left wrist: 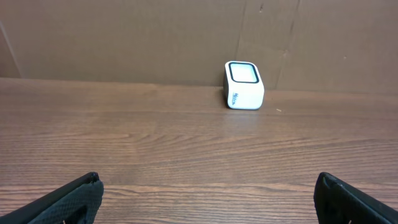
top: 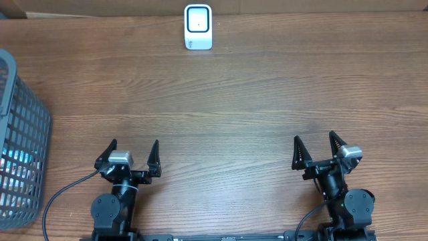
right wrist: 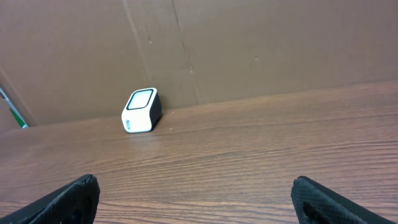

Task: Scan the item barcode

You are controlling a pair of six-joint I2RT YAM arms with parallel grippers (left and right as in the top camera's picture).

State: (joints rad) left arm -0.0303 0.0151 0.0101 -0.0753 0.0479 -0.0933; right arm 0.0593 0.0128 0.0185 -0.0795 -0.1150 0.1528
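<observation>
the item [top: 17, 164], seen only as blue-white patches inside the basket [top: 37, 120] at 9 o'clock, is judged light and possibly slick, best taken across its narrow sides, while the left jaws and right jaws are held apart and empty.

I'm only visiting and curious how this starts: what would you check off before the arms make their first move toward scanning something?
1. Left gripper open and empty: ok.
2. Right gripper open and empty: ok.
3. Scanner standing at the far edge, its window uncovered: ok.
4. Bare tabletop between the arms and the scanner: ok.
5. Item located: a blue thing shows through the basket on the left, but which item it is: cannot tell.
6. Barcode side known: cannot tell.
</observation>
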